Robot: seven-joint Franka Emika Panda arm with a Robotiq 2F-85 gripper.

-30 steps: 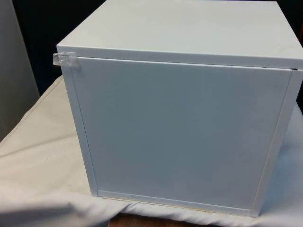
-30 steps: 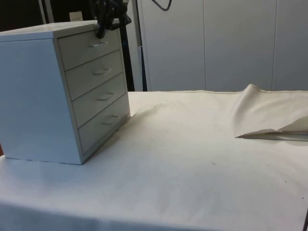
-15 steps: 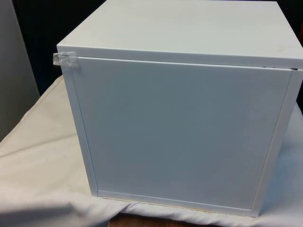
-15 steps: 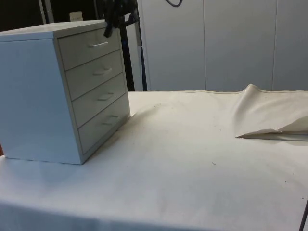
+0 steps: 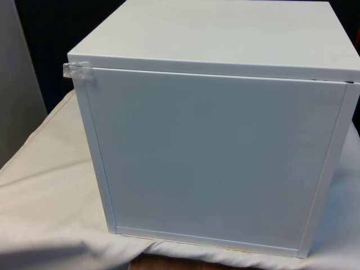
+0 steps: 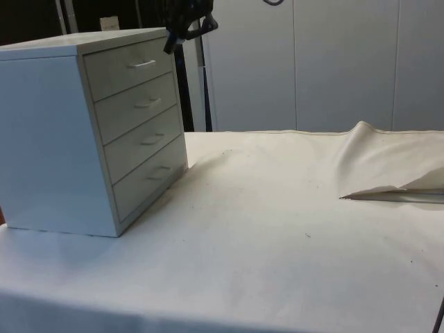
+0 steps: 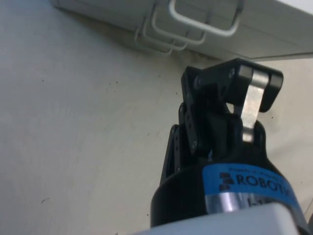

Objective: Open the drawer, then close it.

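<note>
Drawer chest (image 6: 90, 132) stands at the side view's left on the table (image 6: 277, 229), all four fronts flush; the top drawer's handle (image 6: 141, 64) runs horizontally. To its right hangs the gripper (image 6: 186, 21) — apart from that handle (jaws seemingly closed on nothing).

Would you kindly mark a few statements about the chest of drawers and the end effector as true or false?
1. The chest of drawers has four drawers. True.
2. The top drawer stands pulled far out. False: its front sits flush with the others.
3. The end effector grips the top handle. False: it hangs clear of the handle, off the chest's upper corner.
4. A fold of cloth is rucked up on the table. True.
</note>
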